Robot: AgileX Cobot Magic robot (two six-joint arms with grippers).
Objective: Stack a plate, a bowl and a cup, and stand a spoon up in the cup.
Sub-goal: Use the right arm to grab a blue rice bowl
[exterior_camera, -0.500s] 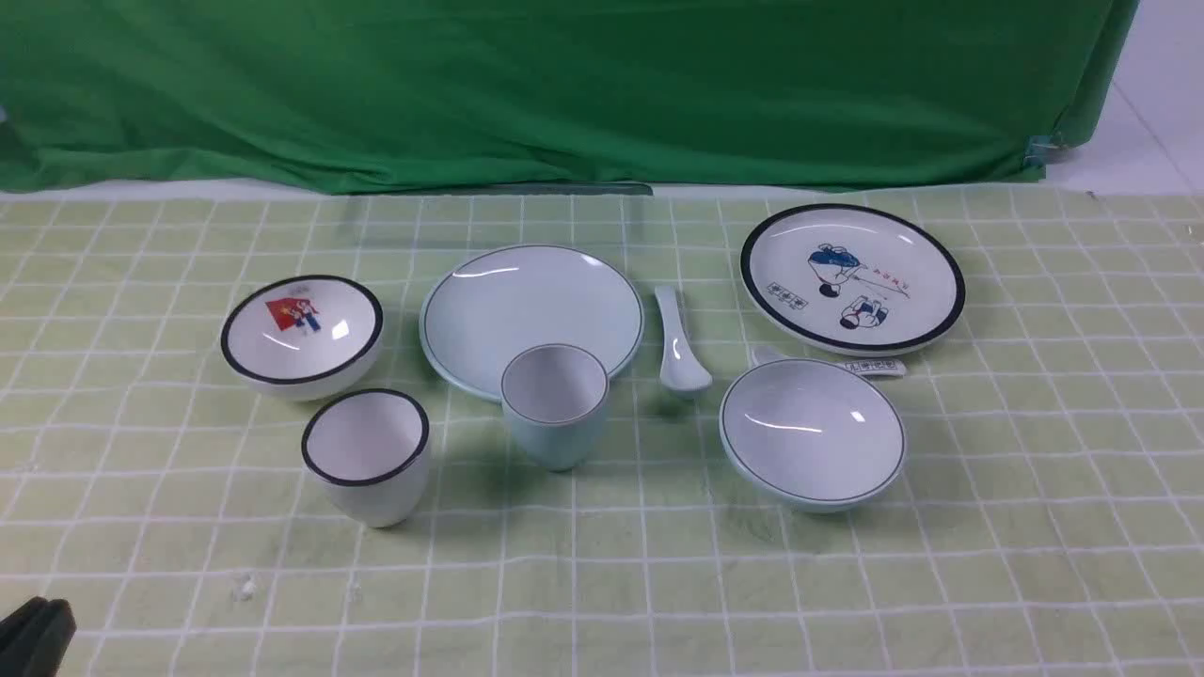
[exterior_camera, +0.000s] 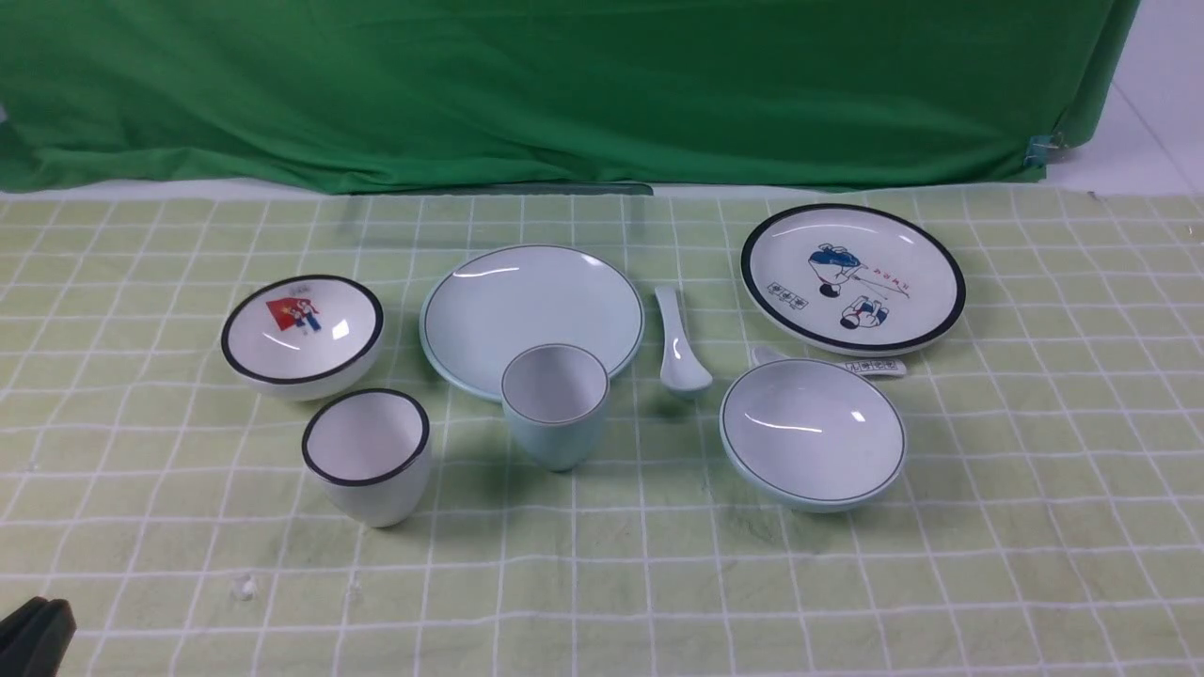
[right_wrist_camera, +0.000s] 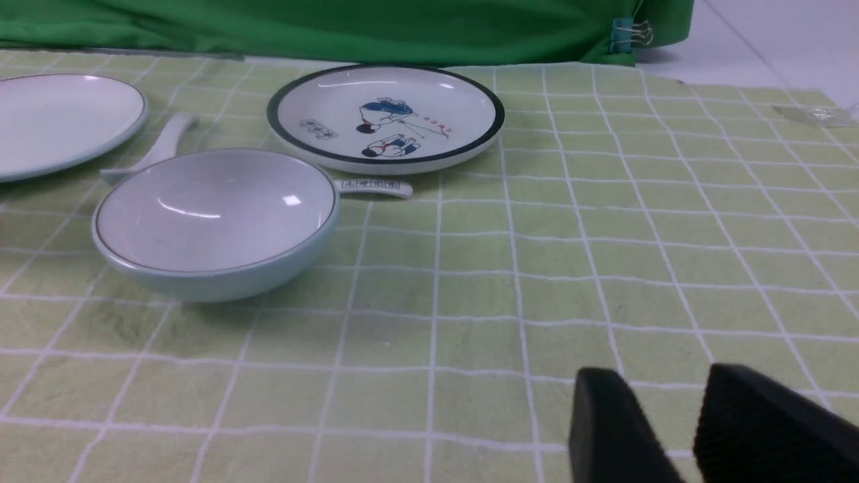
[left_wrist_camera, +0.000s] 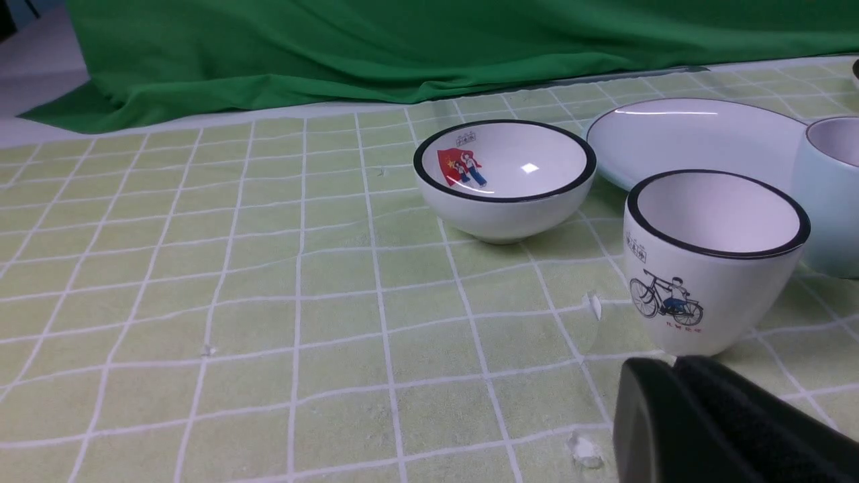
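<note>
The pale blue plate (exterior_camera: 531, 315) lies in the middle of the checked cloth. Just in front of it stands the pale blue cup (exterior_camera: 555, 404), upright and empty. The plain spoon (exterior_camera: 679, 343) lies to the plate's right, and the pale blue bowl (exterior_camera: 812, 432) sits further right, nearer to me. My left gripper (exterior_camera: 33, 635) shows at the near left corner; in the left wrist view the left gripper (left_wrist_camera: 671, 365) is shut and empty, close to a white cup. My right gripper (right_wrist_camera: 661, 382) is open and empty, well to the right of the bowl (right_wrist_camera: 215, 215).
A white black-rimmed bowl (exterior_camera: 301, 329) and a white black-rimmed cup (exterior_camera: 367, 456) stand at the left. A white plate with cartoon figures (exterior_camera: 851, 277) lies at the back right, with a marked white spoon (exterior_camera: 870, 367) in front of it. Green fabric (exterior_camera: 564, 85) hangs behind.
</note>
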